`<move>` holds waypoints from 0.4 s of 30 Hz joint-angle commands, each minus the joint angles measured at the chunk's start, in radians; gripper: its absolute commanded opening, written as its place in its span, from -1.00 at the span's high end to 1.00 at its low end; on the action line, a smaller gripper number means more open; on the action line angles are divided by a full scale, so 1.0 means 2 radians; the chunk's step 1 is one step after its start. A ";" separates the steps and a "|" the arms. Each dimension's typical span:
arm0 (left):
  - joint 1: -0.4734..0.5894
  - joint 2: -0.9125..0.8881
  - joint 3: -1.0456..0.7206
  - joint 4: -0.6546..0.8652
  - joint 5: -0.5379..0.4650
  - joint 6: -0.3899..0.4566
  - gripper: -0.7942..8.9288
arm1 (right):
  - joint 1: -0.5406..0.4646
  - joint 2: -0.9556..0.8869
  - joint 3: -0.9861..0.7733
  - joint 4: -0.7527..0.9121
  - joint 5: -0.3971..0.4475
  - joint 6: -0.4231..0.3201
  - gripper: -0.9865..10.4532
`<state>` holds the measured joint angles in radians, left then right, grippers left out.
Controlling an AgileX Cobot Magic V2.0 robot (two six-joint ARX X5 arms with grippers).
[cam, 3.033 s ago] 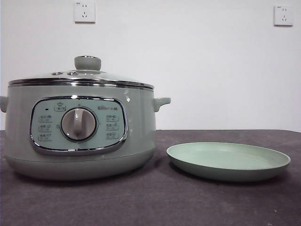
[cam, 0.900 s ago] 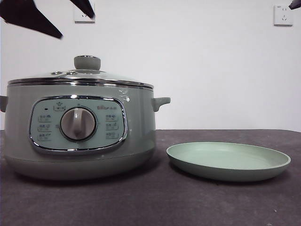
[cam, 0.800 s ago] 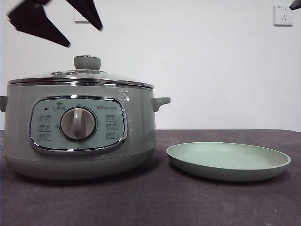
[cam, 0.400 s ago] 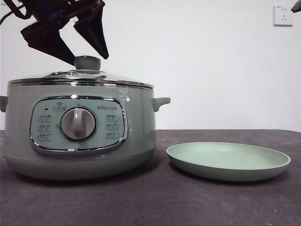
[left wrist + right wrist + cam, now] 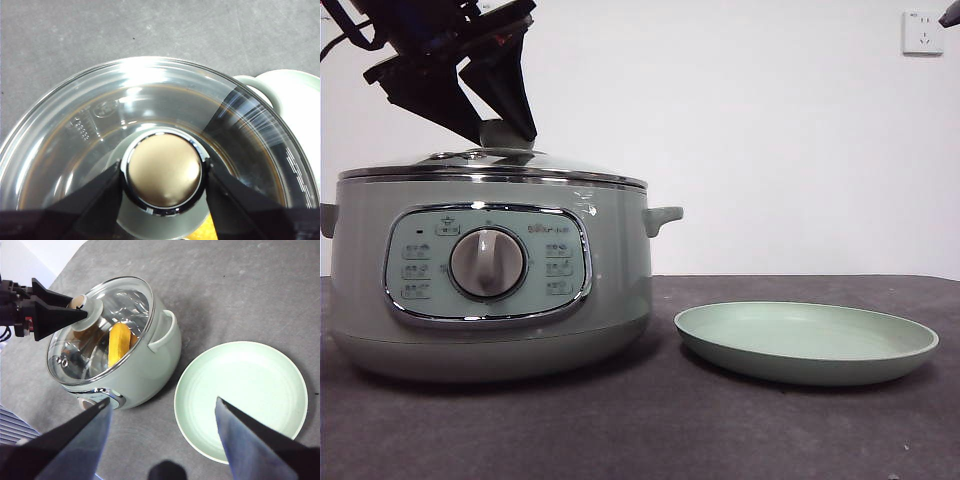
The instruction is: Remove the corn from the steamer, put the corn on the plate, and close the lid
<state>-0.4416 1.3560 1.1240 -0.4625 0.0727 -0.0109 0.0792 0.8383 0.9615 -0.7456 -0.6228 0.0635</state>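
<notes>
The pale-green steamer (image 5: 490, 300) stands at the left with its glass lid (image 5: 560, 166) on. My left gripper (image 5: 503, 138) has come down from above and its jaws press both sides of the lid's knob (image 5: 164, 170). The yellow corn (image 5: 119, 343) lies inside the steamer, seen through the glass. To the right of the pot, the plate (image 5: 806, 345) lies bare on the table. My right gripper (image 5: 162, 401) hangs open high over the table at the right, holding nothing; in the front view it is only a black tip (image 5: 950, 14) at the top right corner.
A dark grey table (image 5: 650, 430) carries everything, with a white wall and two sockets (image 5: 922, 32) behind. The steamer's side handle (image 5: 663, 216) sticks out toward the plate. Bare tabletop lies in front of both objects.
The left gripper dropped from the top left corner onto the lid's knob and its jaws closed in around it. The lid, steamer and plate have not moved.
</notes>
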 commanded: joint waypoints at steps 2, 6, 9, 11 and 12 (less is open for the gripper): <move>-0.001 -0.033 0.029 0.016 0.003 0.007 0.85 | 0.006 0.005 -0.001 0.022 -0.004 0.016 0.22; -0.001 -0.078 0.088 -0.015 0.002 0.009 0.85 | 0.046 0.028 0.000 0.066 -0.004 0.029 0.22; -0.001 -0.110 0.145 -0.059 -0.009 0.023 0.85 | 0.093 0.062 0.005 0.101 -0.001 0.049 0.22; -0.001 -0.128 0.187 -0.106 -0.031 0.033 0.85 | 0.134 0.099 0.019 0.119 0.018 0.050 0.22; -0.001 -0.138 0.207 -0.136 -0.045 0.034 0.85 | 0.164 0.125 0.033 0.120 0.045 0.050 0.21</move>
<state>-0.4419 1.1007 1.5055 -0.7448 0.0006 0.0349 0.3763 1.0630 1.0130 -0.5175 -0.5549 0.1509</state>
